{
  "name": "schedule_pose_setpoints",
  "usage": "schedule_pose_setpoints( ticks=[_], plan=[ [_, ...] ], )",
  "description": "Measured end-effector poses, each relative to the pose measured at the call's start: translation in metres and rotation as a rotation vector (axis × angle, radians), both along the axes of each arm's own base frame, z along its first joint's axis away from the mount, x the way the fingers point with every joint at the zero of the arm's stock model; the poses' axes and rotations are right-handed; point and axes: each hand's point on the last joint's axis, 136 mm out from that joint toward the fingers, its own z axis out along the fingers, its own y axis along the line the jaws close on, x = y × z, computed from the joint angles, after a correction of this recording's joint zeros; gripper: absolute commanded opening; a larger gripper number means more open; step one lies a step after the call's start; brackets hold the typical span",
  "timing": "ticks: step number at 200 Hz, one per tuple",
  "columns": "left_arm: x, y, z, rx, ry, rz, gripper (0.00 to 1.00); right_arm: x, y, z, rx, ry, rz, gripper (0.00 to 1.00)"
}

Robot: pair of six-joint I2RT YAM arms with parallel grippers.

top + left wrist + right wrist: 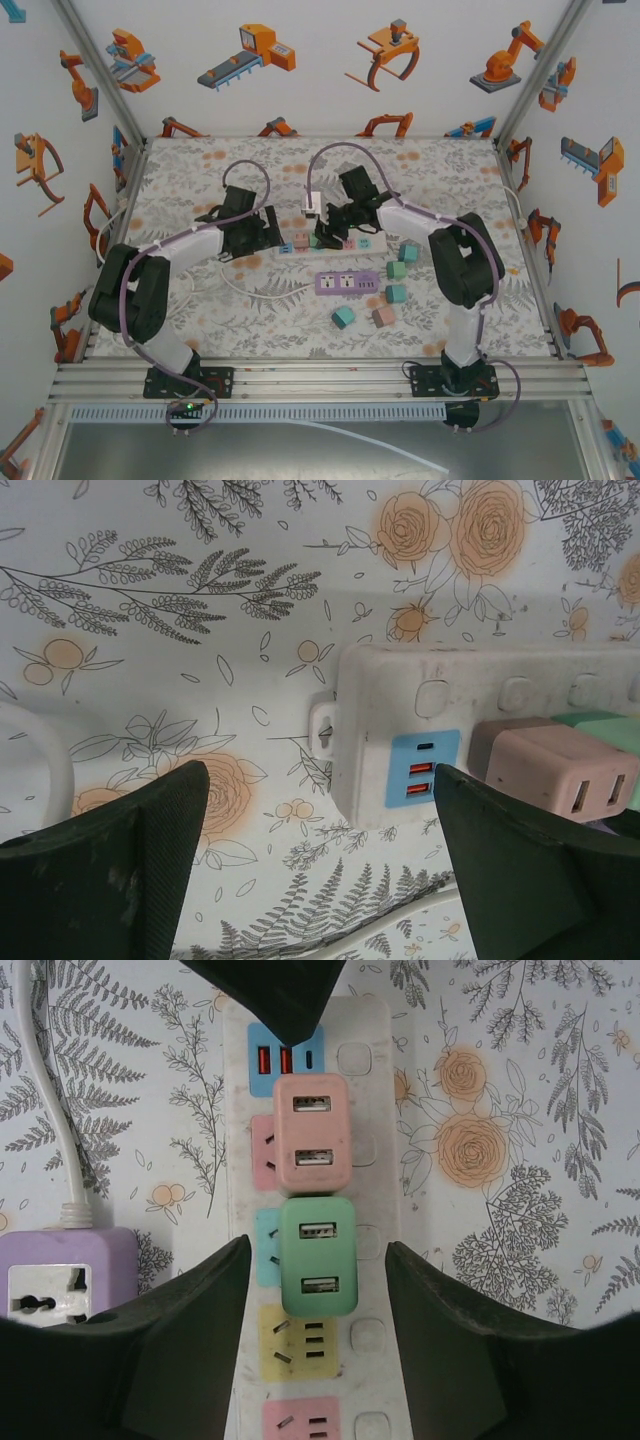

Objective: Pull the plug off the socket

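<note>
Tablecloth (ferns, orange roses) carries white power strip between robot-patterned walls.

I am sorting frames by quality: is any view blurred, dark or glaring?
Top external: even light, sharp. Left wrist: strip clear, near fingers dark and soft-edged. Right wrist: green plug sharp, no glare.

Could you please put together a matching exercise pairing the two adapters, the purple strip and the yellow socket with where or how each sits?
Things:
1. pink adapter
2. green adapter
3. purple strip
4. yellow socket

Places or states:
A. empty, nothing plugged in
B. plugged in, straddled by the right gripper
C. plugged in next to the blue USB panel
D. lying apart from the white strip

Pairs: 1-C, 2-B, 3-D, 4-A
</note>
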Motion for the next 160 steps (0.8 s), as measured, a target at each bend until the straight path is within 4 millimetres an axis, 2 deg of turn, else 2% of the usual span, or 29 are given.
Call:
schedule_pose_setpoints(
  ticks=[40, 72, 160],
  plan=[
    [-0.001, -0.001, -0.005, 0.000, 0.015, -0.005, 0.83, -0.003, 0.002, -0.003, -0.002, 0.009, 0.013, 0.43],
    [-0.003, -0.002, -0.011, 0.002, 0.032, -0.008, 0.82, -0.003, 0.004, 0.001, 0.007, 0.008, 0.020, 0.32],
    [-0.004, -0.002, -0.012, 0.033, 0.031, -0.017, 0.79, -0.006, 0.004, 0.004, 0.004, 0.031, 0.025, 0.23]
  ],
)
